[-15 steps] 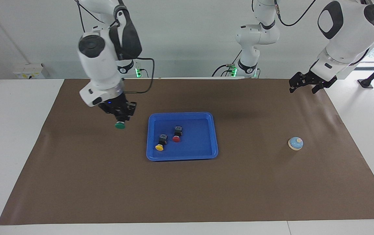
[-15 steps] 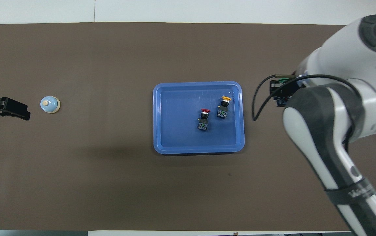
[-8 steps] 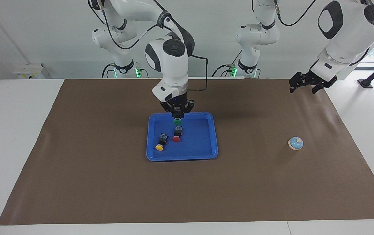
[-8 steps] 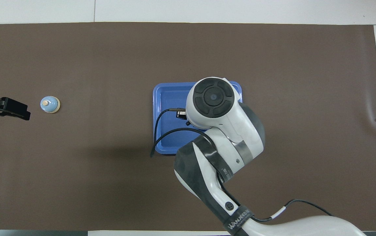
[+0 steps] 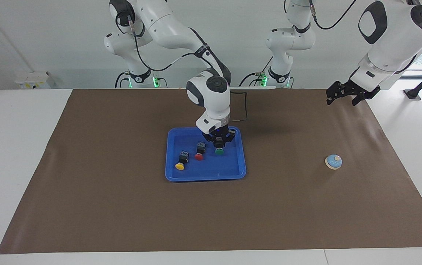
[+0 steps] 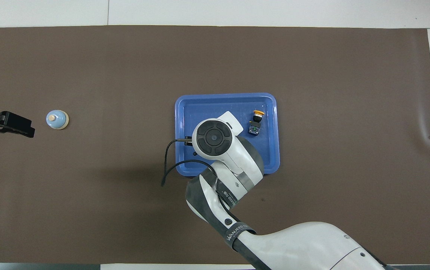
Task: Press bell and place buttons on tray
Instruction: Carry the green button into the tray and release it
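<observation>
The blue tray (image 5: pixel 233 171) (image 6: pixel 269 157) lies mid-table. In it rest the yellow button (image 5: pixel 181 162) (image 6: pixel 256 122) and the red button (image 5: pixel 199 152); my right arm hides the red one in the overhead view. My right gripper (image 5: pixel 218 144) hangs low inside the tray beside the red button, shut on the green button (image 5: pixel 219 150), whose cap points down. The light-blue bell (image 5: pixel 333 161) (image 6: pixel 57 119) sits on the mat toward the left arm's end. My left gripper (image 5: pixel 343 95) (image 6: pixel 20 127) waits open in the air, apart from the bell.
A brown mat (image 5: pixel 122 206) (image 6: pixel 349 75) covers most of the white table (image 5: pixel 12 165). The right arm's cable (image 6: pixel 168 168) loops over the tray's edge on the bell's side.
My right gripper carried the green button from above the mat at the right arm's end to over the tray, then lowered into it beside the red button. The left arm stayed still.
</observation>
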